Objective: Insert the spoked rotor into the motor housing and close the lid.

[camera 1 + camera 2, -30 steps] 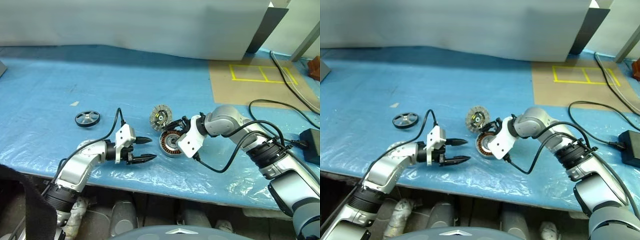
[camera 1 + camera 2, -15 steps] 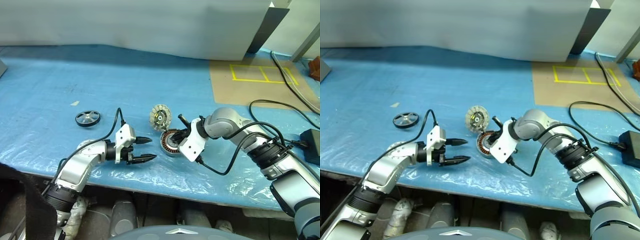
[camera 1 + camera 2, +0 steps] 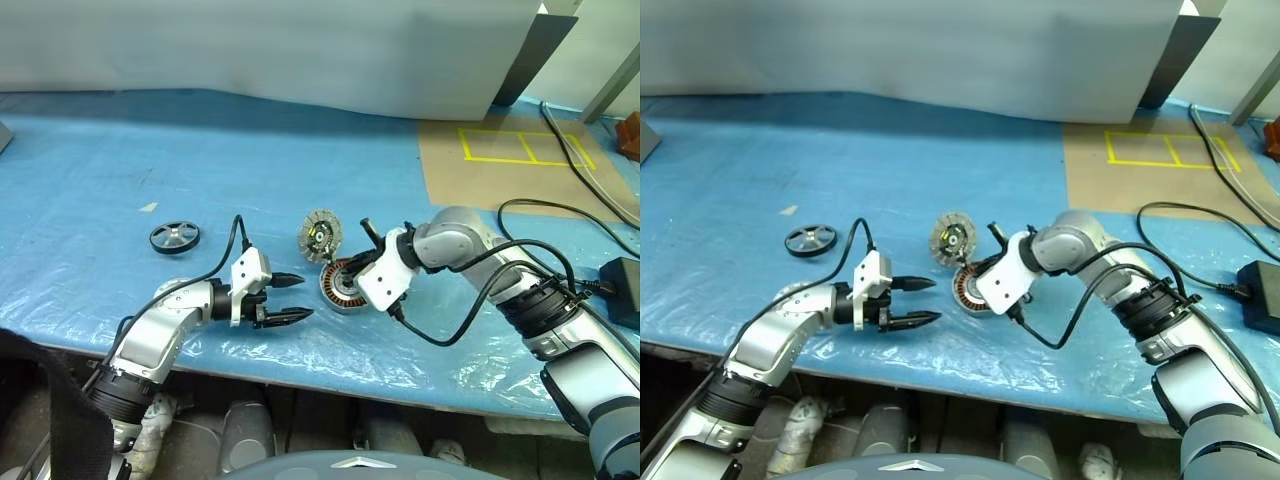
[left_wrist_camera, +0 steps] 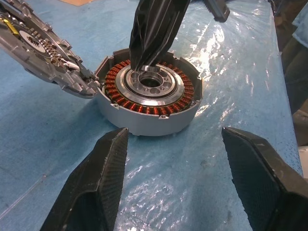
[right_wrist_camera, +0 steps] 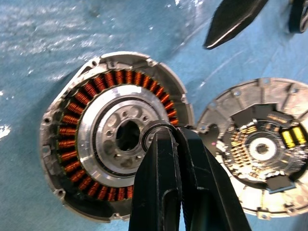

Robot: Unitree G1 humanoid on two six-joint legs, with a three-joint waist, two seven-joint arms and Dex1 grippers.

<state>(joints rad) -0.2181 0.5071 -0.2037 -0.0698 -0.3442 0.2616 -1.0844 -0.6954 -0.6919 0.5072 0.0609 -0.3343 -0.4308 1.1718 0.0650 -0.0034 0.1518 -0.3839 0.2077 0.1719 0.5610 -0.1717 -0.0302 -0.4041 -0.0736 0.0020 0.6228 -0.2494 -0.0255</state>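
motor housing (image 4: 150, 103) flat, windings up | lid (image 5: 262, 147) open, tilted beside

The motor housing (image 3: 971, 287) is lying open on the blue plastic sheet (image 3: 840, 170), with the lid (image 3: 952, 238) standing tilted at its 11 o'clock edge. The right gripper (image 3: 985, 268) is reaching in from 3 o'clock, its fingers pressed together over the housing's central hub. The left gripper (image 3: 922, 303) is hovering at the housing's 9 o'clock, fingers spread and pointing toward it. The spoked rotor (image 3: 811, 240) is lying flat, well apart at 10 o'clock.
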